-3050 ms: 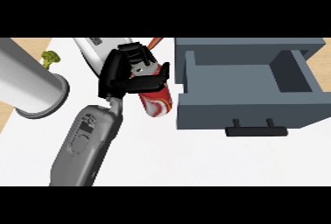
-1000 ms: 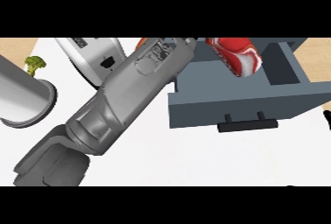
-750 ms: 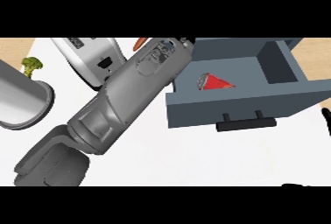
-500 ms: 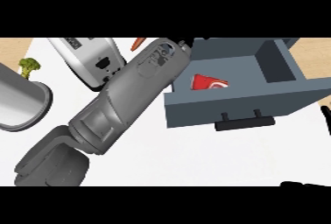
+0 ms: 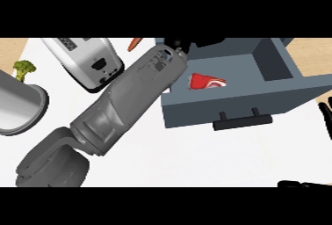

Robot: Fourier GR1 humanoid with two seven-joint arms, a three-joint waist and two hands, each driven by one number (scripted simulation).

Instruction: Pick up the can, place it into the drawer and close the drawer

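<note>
Bright, even light from above, no glare. My left forearm (image 5: 130,105) casts no shadow on white counter (image 5: 194,154) beside it. Drawer (image 5: 246,83) interior dim, its floor evenly lit; can (image 5: 206,81) bright. Pot (image 5: 19,105) shows soft sheen. Toaster (image 5: 88,61) top bright. Edges crisp, no blur.

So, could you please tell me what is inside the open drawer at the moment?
The red can lies inside the grey drawer, near its left wall. The left forearm covers the drawer's left corner, so anything beneath it cannot be seen.
</note>
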